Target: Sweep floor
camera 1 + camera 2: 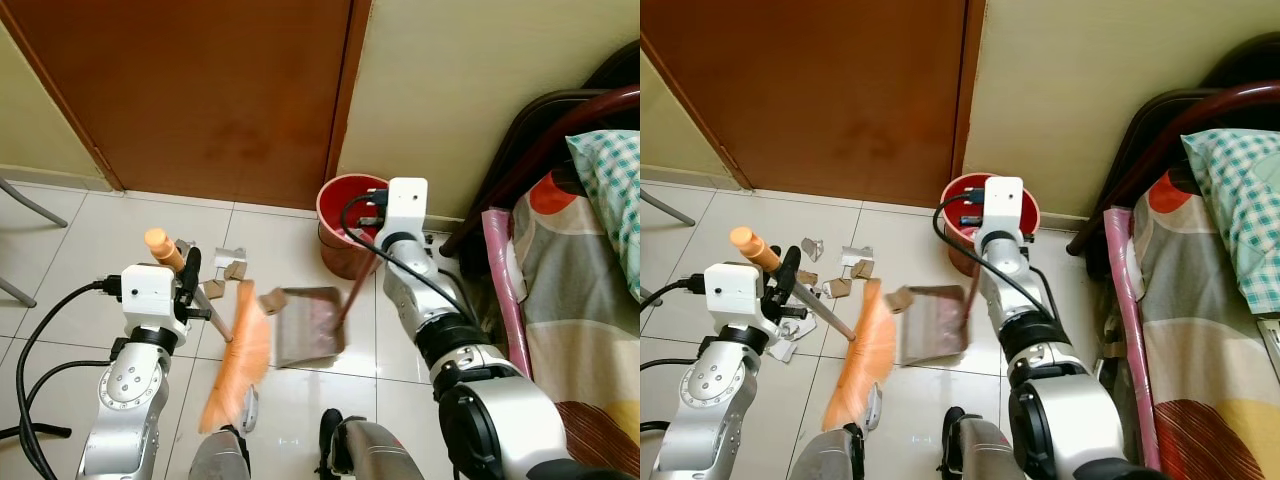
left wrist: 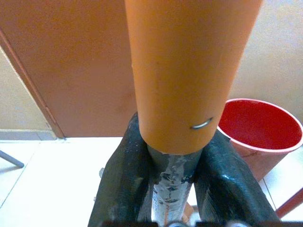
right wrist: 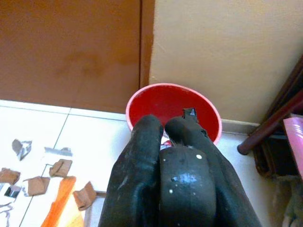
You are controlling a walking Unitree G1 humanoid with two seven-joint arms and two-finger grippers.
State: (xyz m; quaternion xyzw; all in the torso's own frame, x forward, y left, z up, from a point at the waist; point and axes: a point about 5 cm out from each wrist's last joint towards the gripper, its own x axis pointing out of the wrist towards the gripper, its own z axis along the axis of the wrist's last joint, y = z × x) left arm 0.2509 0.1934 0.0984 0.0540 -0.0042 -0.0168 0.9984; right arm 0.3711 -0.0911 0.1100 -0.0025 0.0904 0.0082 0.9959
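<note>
My left gripper [image 1: 188,290] is shut on the grey shaft of a broom, just below its orange handle cap [image 1: 160,245]. The orange broom head [image 1: 240,365] rests on the white tiles beside a brown dustpan [image 1: 310,325]. My right gripper [image 3: 163,127] is shut on the dustpan's handle, above a red bucket [image 1: 350,215]. One cardboard piece [image 1: 272,300] lies at the dustpan's left edge. More cardboard and paper scraps [image 1: 228,268] are scattered on the floor left of the pan. In the left wrist view the fingers [image 2: 128,189] clamp the shaft [image 2: 170,189].
A brown door [image 1: 200,90] and cream wall close off the far side. A bed [image 1: 580,300] with patterned bedding and a dark frame stands on the right. A metal chair leg [image 1: 25,205] shows at the far left. My feet [image 1: 340,450] stand near the broom head.
</note>
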